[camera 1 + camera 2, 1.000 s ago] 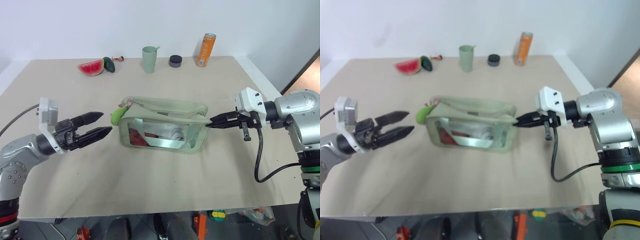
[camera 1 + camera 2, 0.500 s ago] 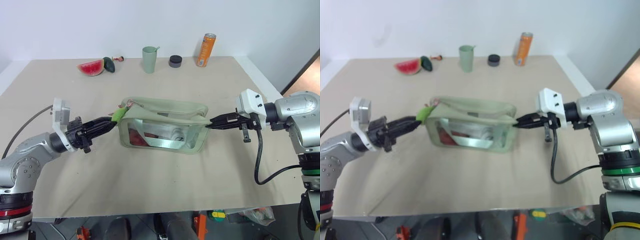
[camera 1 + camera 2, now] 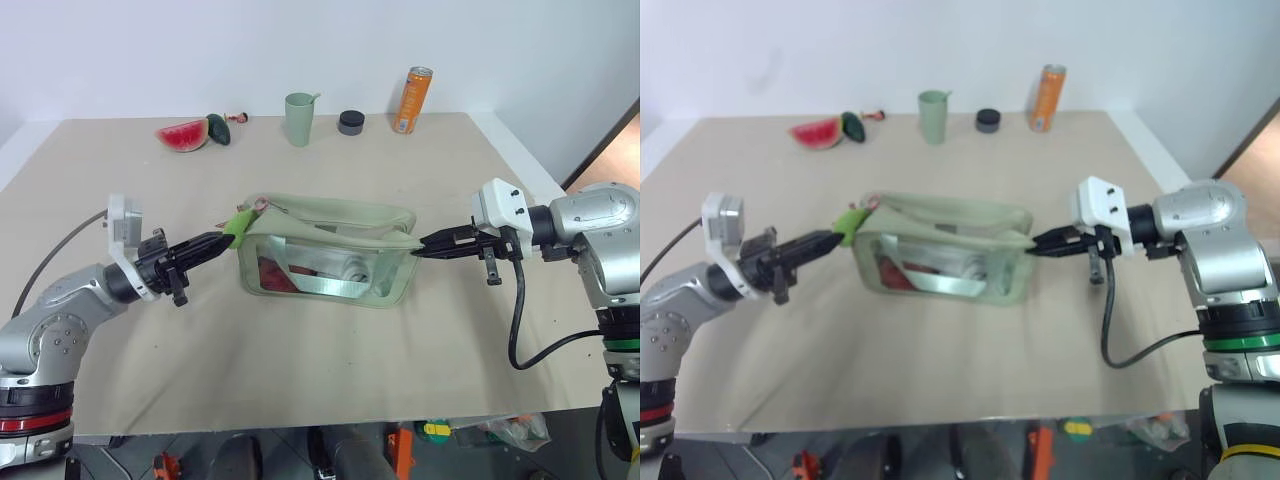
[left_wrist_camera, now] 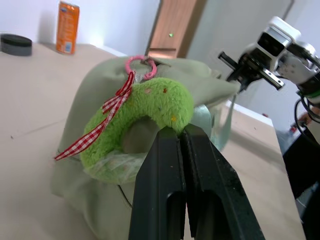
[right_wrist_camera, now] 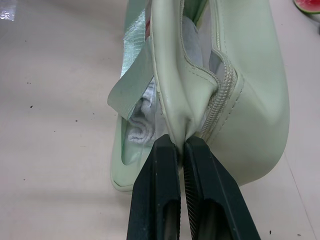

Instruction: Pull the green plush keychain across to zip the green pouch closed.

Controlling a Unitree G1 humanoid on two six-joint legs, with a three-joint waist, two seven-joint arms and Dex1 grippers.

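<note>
The left gripper (image 4: 181,131) hides the lower middle of the green plush keychain (image 4: 150,107), so how deep the plush sits between the fingers cannot be told. The right gripper (image 5: 181,144) covers the very end of the green pouch (image 5: 240,100), and the zipper's last teeth vanish behind the pinched fold. Through the clear window the pouch's contents stay unclear: something white and something red, neither identifiable. At the far table edge, the small object beside the watermelon slice (image 3: 182,135) is too small to name. The orange can (image 4: 66,27) carries print too blurred to read, and its bottom is cut by nothing else.
</note>
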